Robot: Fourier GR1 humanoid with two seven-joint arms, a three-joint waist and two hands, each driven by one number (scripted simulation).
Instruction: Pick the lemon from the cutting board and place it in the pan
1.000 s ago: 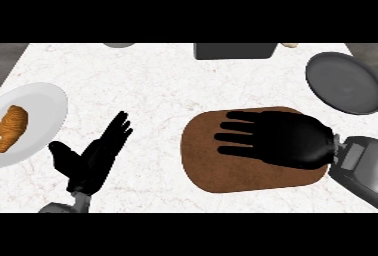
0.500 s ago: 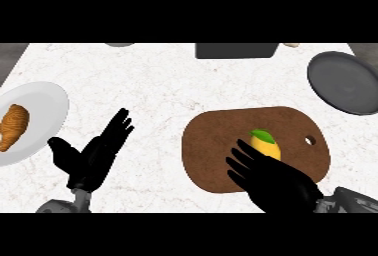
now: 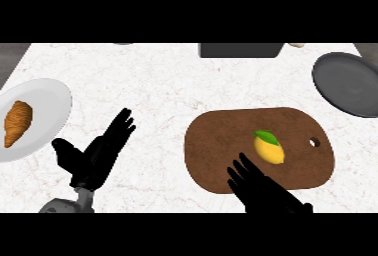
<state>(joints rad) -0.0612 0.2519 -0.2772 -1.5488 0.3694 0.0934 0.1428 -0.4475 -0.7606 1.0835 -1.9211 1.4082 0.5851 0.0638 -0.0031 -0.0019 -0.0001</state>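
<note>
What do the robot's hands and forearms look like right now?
Both hands are black with slim fingers. The left hand joins a rounded grey wrist at the view's lower edge. Of the right hand only black shows; its forearm is out of view.

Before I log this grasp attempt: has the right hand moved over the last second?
Yes. The right hand has drawn back toward the view's lower edge: it covered the cutting board's middle, now it overlaps only the board's near edge.
</note>
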